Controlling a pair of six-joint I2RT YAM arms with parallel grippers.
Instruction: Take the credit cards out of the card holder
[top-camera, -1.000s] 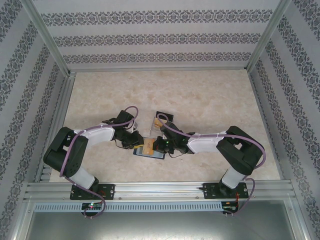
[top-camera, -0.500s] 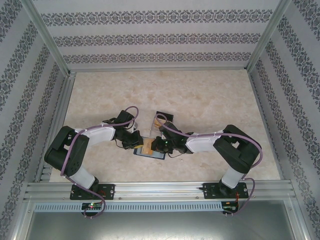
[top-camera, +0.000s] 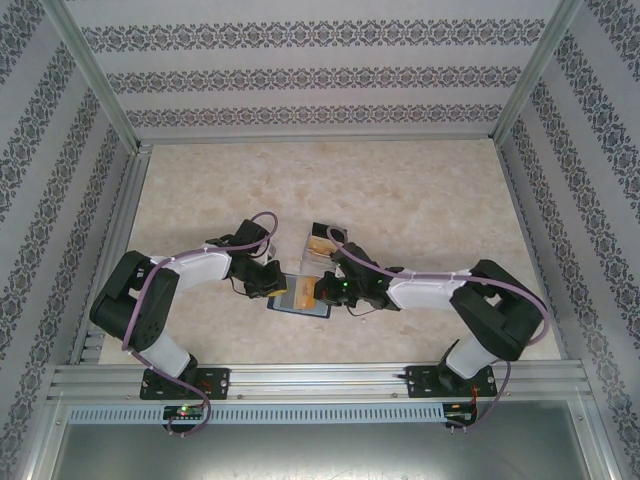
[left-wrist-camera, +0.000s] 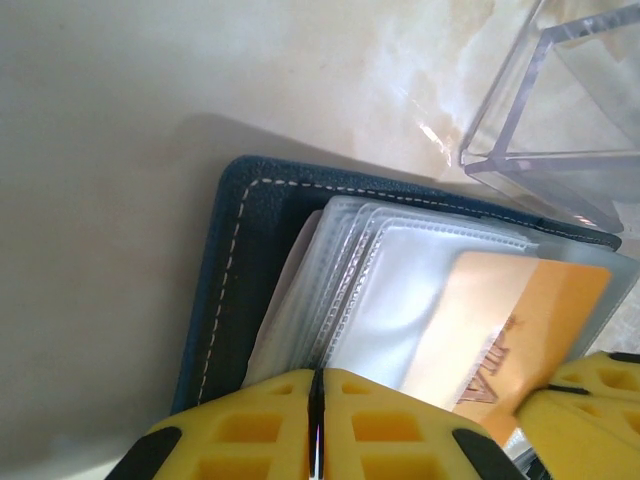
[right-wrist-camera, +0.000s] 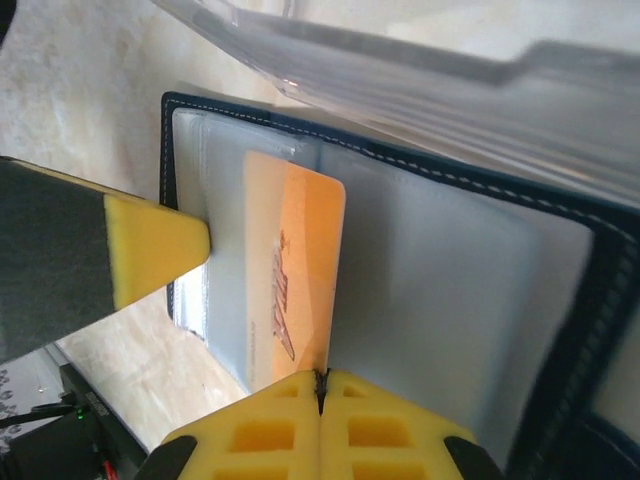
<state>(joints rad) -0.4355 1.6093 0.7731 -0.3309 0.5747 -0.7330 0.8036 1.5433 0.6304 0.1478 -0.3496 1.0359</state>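
Top external: right hand (top-camera: 318, 292) drawn rightward; pinching orange card (right-wrist-camera: 300, 270); left hand (top-camera: 281, 290) closed

Orange credit card (right-wrist-camera: 300, 260): dark lettering on face, blurred, unreadable. No legible text elsewhere.

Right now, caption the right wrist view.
Right hand pinches orange card in open card holder; left hand pins the sleeves.
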